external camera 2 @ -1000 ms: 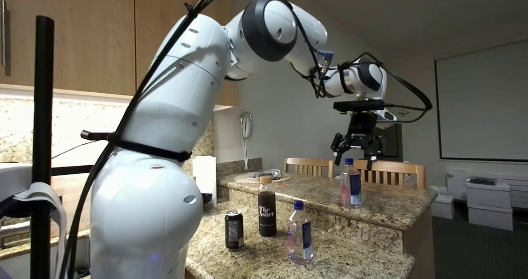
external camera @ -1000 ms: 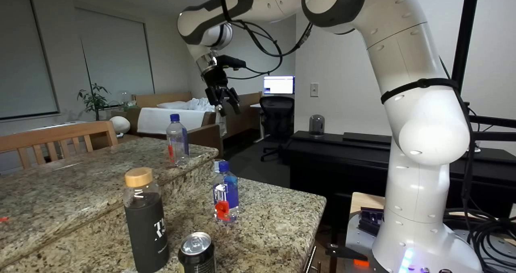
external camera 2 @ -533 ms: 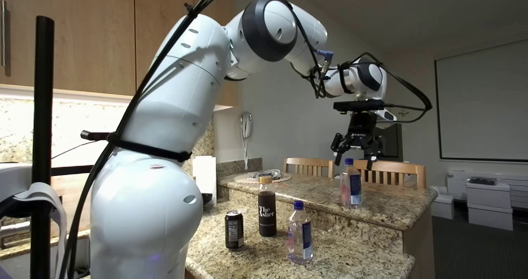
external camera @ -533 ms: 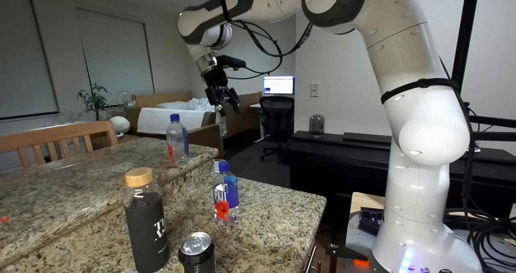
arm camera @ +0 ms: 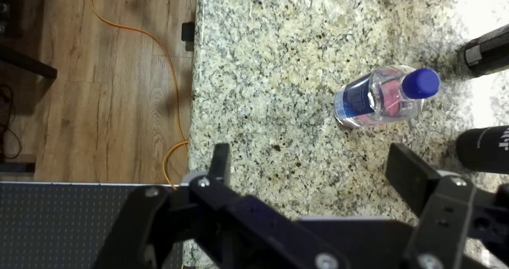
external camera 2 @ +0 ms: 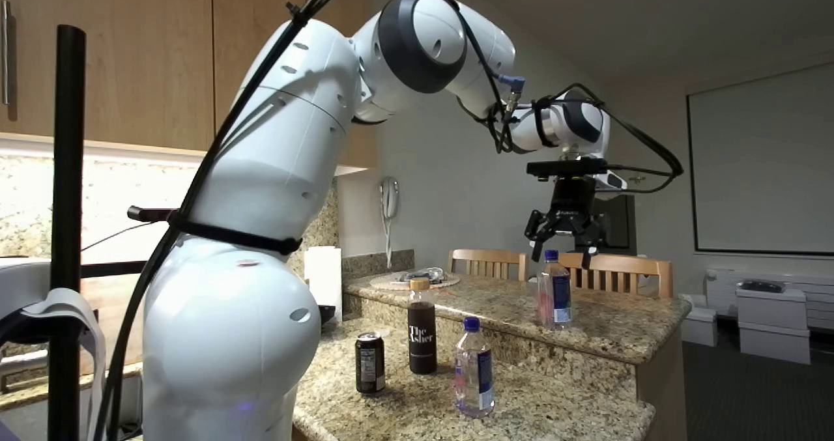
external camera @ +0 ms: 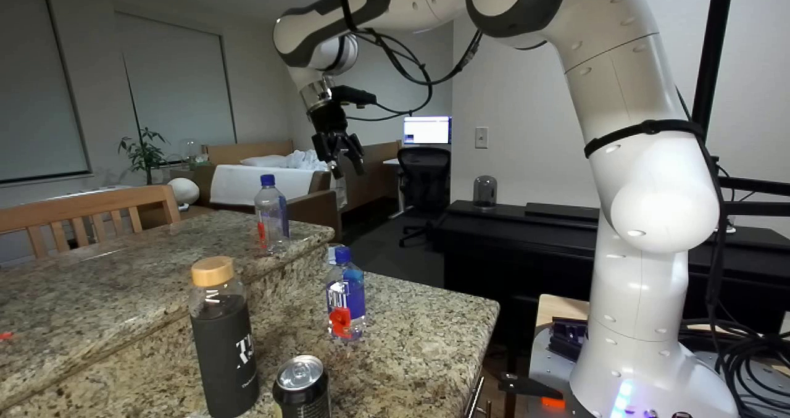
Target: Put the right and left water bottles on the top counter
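Observation:
One small clear water bottle with a blue cap stands upright on the top counter [external camera: 136,263], near its edge; this bottle shows in both exterior views [external camera: 271,220] [external camera 2: 554,291]. Another like it [external camera: 345,297] [external camera 2: 474,379] stands upright on the lower granite tier, and it also shows in the wrist view [arm camera: 370,98], up and right of centre. My gripper [external camera: 349,172] [external camera 2: 561,256] [arm camera: 308,153] is open and empty, pointing down. It hangs well above the lower tier, higher than the upper bottle's cap, and touches neither bottle. The upper bottle is out of the wrist view.
A black flask with a brown cap [external camera: 225,350] [external camera 2: 422,337] and a dark can [external camera: 302,387] [external camera 2: 370,363] stand on the lower tier near the lower bottle. The riser [external camera 2: 560,363] separates the tiers. Wooden chairs [external camera 2: 488,264] stand behind the top counter.
The arm's upper links have shifted slightly and the gripper has moved a very small amount, staying open. The bottles, flask and can have not moved.

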